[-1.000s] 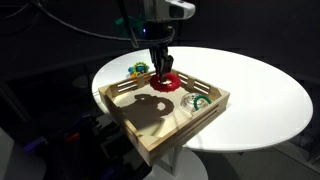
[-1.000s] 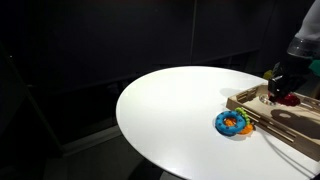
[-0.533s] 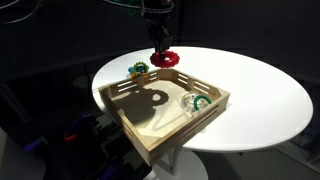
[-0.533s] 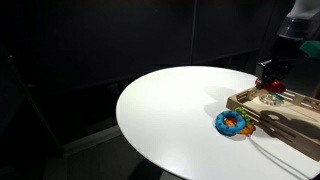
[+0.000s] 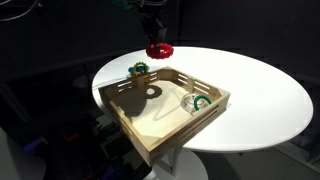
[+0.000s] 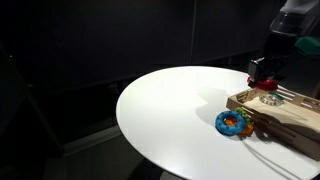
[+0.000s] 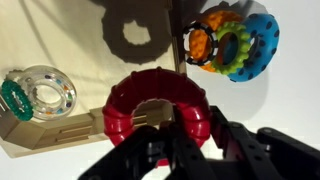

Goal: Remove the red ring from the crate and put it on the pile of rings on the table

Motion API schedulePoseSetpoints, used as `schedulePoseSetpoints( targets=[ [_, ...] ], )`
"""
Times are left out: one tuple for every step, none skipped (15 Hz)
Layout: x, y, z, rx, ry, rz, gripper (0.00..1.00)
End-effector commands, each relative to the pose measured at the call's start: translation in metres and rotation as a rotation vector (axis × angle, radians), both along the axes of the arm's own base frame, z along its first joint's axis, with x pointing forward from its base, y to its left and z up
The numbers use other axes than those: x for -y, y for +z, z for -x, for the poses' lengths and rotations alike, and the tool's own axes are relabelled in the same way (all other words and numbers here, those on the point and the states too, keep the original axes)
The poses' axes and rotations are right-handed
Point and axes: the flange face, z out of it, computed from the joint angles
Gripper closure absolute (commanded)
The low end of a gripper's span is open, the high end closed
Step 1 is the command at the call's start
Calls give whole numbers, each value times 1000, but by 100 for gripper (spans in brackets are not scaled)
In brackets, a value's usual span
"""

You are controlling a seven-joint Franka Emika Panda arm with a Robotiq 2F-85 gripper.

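Observation:
My gripper [image 7: 193, 133] is shut on the red ring [image 7: 158, 103], with one finger through its hole and one outside. In both exterior views the red ring [image 5: 158, 48] [image 6: 262, 83] hangs in the air above the far edge of the crate [image 5: 212, 112] [image 6: 290, 122]. The pile of rings [image 7: 235, 42], green, orange and blue, lies on the white table [image 7: 292, 95] just outside the crate wall. It also shows in both exterior views [image 5: 138, 70] [image 6: 233, 122]. The gripper [image 5: 154, 30] is above and beside the pile, apart from it.
A clear ring [image 5: 196, 101] [image 7: 38, 92] and a green ring lie inside the crate near one corner. The crate overhangs the table edge [image 5: 150, 150]. The round white table [image 6: 170, 110] is bare beyond the pile. The surroundings are dark.
The gripper has lifted the red ring up out of the crate and carried it toward the crate's far edge, nearer the pile. The pile and the clear and green rings have not moved.

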Motion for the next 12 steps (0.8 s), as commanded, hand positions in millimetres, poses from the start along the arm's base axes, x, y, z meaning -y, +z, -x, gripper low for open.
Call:
schedulePoseSetpoints(
  targets=[
    [0, 0, 0, -2, 0, 0, 69],
    [0, 0, 0, -3, 0, 0, 69],
    [1, -1, 0, -3, -1, 0, 69],
    [1, -1, 0, -3, -1, 0, 69],
    [1, -1, 0, -3, -1, 0, 69],
    [1, -1, 0, -3, -1, 0, 69],
    [1, -1, 0, -3, -1, 0, 69],
    [1, -1, 0, -3, -1, 0, 90],
    [-3, -1, -1, -2, 6, 0, 90],
    [-8, -1, -3, 0, 13, 2, 90],
    [-12, -1, -5, 0, 23, 4, 90],
    [-19, -1, -7, 0, 38, 7, 90]
  ],
)
